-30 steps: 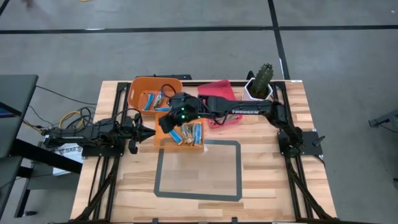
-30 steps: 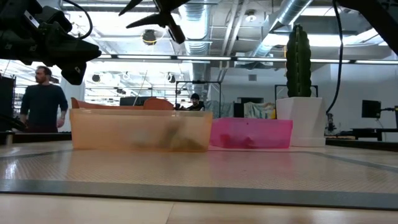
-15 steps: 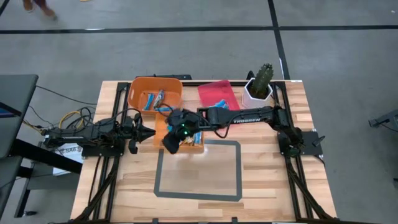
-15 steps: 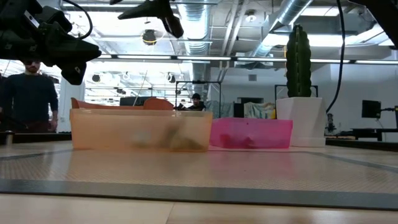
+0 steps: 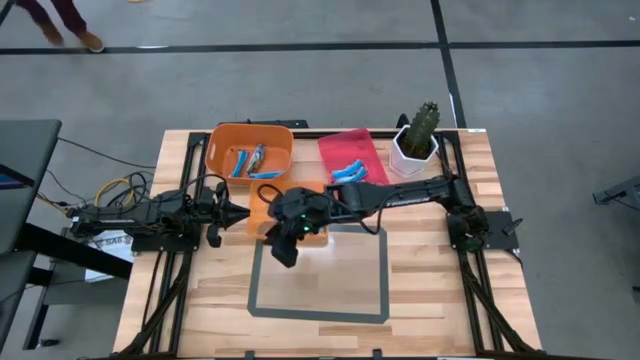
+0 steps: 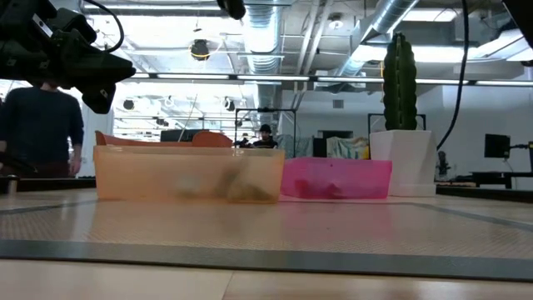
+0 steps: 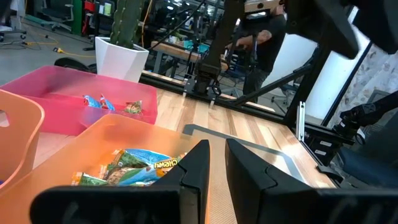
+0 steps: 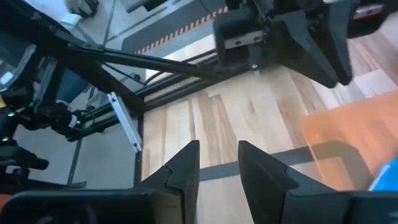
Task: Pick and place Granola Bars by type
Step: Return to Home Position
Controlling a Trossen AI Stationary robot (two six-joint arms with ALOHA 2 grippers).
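Noting Granola Bars point(image 7: 140, 163) in 3 bins. A pile of multicoloured + blue wrappers lies in the near orange bin point(image 5: 257, 222). A few more are in the far orange bin point(image 5: 222, 140), and blue ones are in the pink bin point(image 5: 345, 145) to its right.

R end effector point(image 5: 286, 255) hangs well above the bench point(image 5: 440, 300), just on the near side of the near orange bin, over the left edge of the grey tape rectangle point(image 5: 318, 312). Its fingers are parted by a moderate gap w/ nothing btwn them. The R arm reaches across from the bench's right side and hides much of the near bin in the high view.

L end effector point(image 7: 216, 146) sits at the left of the near orange bin, tips by its rim, pointing right. Its fingers show a narrow gap and hold nothing.

Cactus pot point(image 5: 412, 150) stands far right, just beside the pink bin. A person point(image 6: 37, 125) in a dark top is in the room beyond, at left.
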